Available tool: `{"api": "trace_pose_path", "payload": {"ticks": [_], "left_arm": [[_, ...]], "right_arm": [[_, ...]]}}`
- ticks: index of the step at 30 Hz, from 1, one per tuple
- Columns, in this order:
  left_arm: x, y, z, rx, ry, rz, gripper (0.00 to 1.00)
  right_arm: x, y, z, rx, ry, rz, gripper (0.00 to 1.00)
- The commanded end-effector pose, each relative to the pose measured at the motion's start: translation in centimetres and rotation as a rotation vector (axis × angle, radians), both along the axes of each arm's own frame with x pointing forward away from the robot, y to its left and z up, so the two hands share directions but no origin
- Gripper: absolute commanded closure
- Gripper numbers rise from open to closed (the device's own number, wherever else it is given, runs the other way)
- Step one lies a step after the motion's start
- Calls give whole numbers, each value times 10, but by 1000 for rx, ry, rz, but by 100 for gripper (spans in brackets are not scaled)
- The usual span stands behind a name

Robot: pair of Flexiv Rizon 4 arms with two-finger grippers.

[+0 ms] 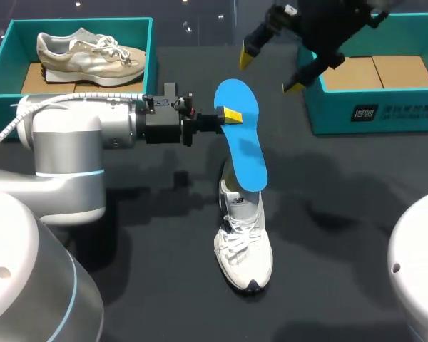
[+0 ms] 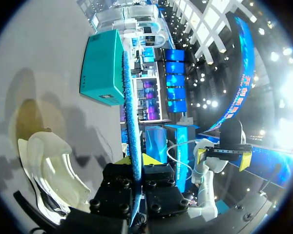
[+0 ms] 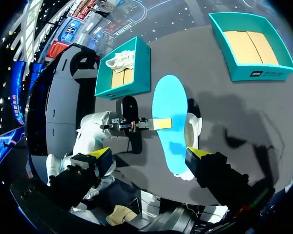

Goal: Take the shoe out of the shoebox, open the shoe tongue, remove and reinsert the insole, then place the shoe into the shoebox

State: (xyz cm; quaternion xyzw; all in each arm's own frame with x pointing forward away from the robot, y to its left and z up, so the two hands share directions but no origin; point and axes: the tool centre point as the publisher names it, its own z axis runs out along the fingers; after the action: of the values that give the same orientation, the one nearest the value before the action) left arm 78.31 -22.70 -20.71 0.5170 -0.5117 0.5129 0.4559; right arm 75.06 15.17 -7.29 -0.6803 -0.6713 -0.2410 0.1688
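Observation:
My left gripper (image 1: 230, 116) is shut on the edge of a blue insole (image 1: 244, 142) and holds it up over the table's middle. In the left wrist view the insole (image 2: 130, 97) shows edge-on between the yellow tips of that gripper (image 2: 135, 160). Under the insole's lower end a white shoe (image 1: 244, 246) stands on the dark table, toe toward the front; whether the two touch I cannot tell. My right gripper (image 1: 269, 71) hangs open above and behind the insole, holding nothing. From the right wrist view the insole (image 3: 168, 109) and shoe (image 3: 193, 127) lie ahead of the open right gripper (image 3: 149, 157).
A teal shoebox (image 1: 78, 23) at the back left holds a beige shoe (image 1: 89, 55). A second teal shoebox (image 1: 385, 114) at the back right shows only its cardboard floor. My left arm's grey body spans the table's left side.

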Motion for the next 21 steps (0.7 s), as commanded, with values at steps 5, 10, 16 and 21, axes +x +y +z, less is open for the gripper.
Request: {"api": "trace_pose_path", "payload": {"ticks": [5,10,16,21], "left_arm": [[-1,0,0,0,0,3,100],[-1,0,0,0,0,3,100],[-1,0,0,0,0,3,100],[-1,0,0,0,0,3,100]], "right_arm": [[3,8,2,-484,28,-34,0],[-3,14,2,-563,17,-58,0],[-9,23,2,-606,0,-82,0],[-14,29,4,-631,10,-92,0]]}}
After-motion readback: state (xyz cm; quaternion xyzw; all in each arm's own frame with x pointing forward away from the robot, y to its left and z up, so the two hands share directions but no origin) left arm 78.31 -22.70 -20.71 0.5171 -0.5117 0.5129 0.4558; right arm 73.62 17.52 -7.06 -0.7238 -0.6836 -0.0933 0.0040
